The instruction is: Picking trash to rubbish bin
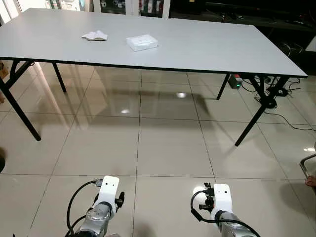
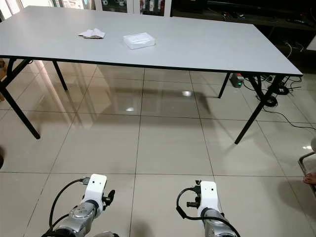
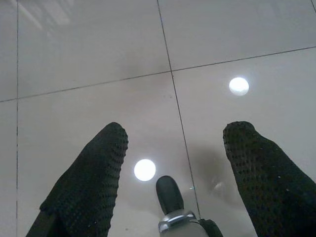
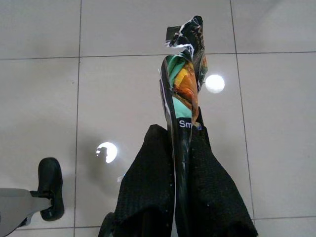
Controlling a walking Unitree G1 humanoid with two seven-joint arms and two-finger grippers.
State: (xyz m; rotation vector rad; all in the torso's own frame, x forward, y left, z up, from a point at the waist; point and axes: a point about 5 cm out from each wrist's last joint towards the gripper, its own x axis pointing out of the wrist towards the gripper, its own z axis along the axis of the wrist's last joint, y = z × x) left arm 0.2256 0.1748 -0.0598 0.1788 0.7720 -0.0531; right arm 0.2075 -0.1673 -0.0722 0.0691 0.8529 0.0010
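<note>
Pinching a crumpled, glossy snack wrapper (image 4: 183, 89) printed in green, orange and black between its two black fingers, the right gripper (image 4: 181, 148) is hanging low over the floor; the wrapper is sticking out past the fingertips in the middle of the right wrist view, with part of a white word showing on its dark edge. The left gripper (image 3: 173, 138) is holding its textured black fingers (image 3: 94, 173) wide apart with nothing between them, pointing down at the tiles. In the head views, both silver arms are showing only their white wrist housings at the bottom edge, the left arm (image 1: 101, 205) at lower left and the right arm (image 1: 219, 202) at lower right.

Glossy, pale beige floor tiles (image 1: 168, 148) with thin dark grout lines are reflecting ceiling lights across the middle of the frame, offering a broad open stretch ahead of the arms. Further up, a long grey folding table with black legs (image 1: 207, 44) is spanning the upper half. On it, toward the upper left, a crumpled white tissue (image 1: 95, 35) is lying just beside a flat white rectangular box (image 1: 142, 42), the two apart. Under the table's right end, a power strip with a lit green switch (image 1: 235, 82) and black cables (image 1: 284, 106) are trailing along the right edge. At the far right edge, a chair's metal frame (image 1: 306, 165) is poking in.
</note>
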